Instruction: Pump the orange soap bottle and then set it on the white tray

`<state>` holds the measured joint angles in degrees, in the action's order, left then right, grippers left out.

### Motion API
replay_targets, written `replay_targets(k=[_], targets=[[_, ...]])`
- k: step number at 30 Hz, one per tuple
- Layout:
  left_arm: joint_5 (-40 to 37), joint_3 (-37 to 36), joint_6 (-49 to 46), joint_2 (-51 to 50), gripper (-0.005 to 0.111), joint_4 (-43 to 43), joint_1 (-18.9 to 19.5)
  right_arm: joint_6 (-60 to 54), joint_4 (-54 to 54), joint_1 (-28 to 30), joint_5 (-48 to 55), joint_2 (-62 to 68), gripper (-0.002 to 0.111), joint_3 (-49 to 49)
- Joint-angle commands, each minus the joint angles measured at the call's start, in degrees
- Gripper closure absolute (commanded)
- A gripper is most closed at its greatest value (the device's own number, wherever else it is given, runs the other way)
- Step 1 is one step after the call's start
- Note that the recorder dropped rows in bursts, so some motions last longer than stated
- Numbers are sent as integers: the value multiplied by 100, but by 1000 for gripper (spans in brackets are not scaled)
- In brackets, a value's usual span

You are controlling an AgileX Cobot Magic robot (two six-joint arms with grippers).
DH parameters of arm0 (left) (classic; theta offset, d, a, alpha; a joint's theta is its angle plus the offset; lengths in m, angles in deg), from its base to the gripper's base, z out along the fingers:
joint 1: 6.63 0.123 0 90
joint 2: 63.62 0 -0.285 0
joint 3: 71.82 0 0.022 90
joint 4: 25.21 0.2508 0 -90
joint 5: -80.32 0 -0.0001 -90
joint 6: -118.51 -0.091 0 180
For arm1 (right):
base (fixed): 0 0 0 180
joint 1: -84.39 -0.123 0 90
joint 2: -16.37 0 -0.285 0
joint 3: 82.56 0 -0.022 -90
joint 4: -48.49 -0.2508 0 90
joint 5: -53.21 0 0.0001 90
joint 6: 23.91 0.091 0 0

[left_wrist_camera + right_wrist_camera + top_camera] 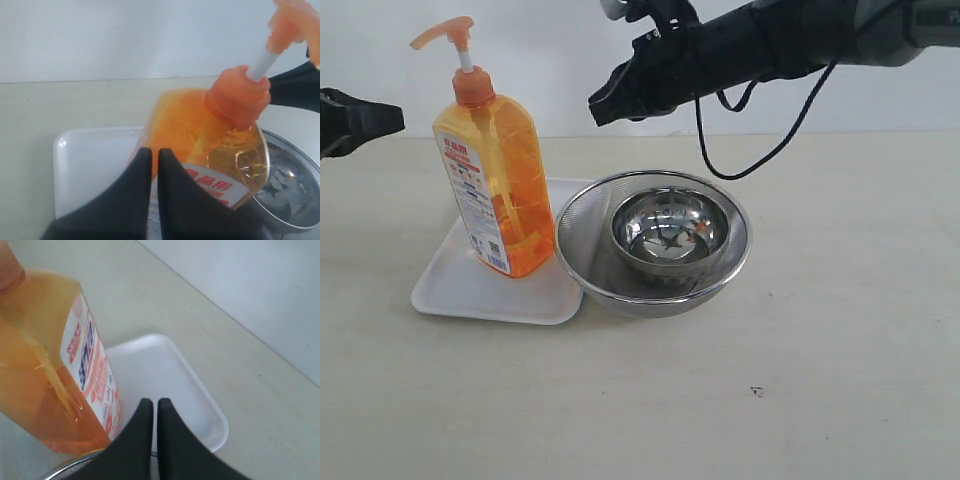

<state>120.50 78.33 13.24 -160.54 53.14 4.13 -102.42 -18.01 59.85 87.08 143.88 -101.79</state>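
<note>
The orange soap bottle (495, 180) stands upright on the white tray (460, 290), at the tray's right side, with its pump head (445, 33) raised on the white stem. Level with the bottle's shoulder, my left gripper (398, 122) hovers shut and empty at the far left, well clear of the bottle. My right gripper (596, 110) is also shut and empty, up in the air to the right of the pump and apart from it. The left wrist view has the bottle (200, 125) and tray (95, 160) beyond the shut tips (154, 152). The right wrist view looks down past the shut tips (152, 402) at the bottle (45, 375) and tray (170, 370).
A round steel mesh strainer (582, 215) holding a steel bowl (670, 232) sits right against the tray's right edge, under my right arm. A black cable (760, 150) hangs from that arm. Bare table lies in front and to the right.
</note>
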Motion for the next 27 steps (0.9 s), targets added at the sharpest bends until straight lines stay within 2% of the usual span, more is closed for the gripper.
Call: replay_targets(k=[1, 4, 14, 27], targets=[[335, -29, -85, -72, 102, 144, 7, -411, -216, -253, -16, 98, 108, -16], [890, -29, -247, -396, 102, 203, 7, -743, -232, -571, -465, 148, 108, -16], [1021, -29, -662, -1031, 102, -260, 7, -755, -289, -651, -876, 153, 108, -16], [1108, 6, -1185, -1131, 102, -748, -17, -947, -332, -928, -828, 177, 108, -16]])
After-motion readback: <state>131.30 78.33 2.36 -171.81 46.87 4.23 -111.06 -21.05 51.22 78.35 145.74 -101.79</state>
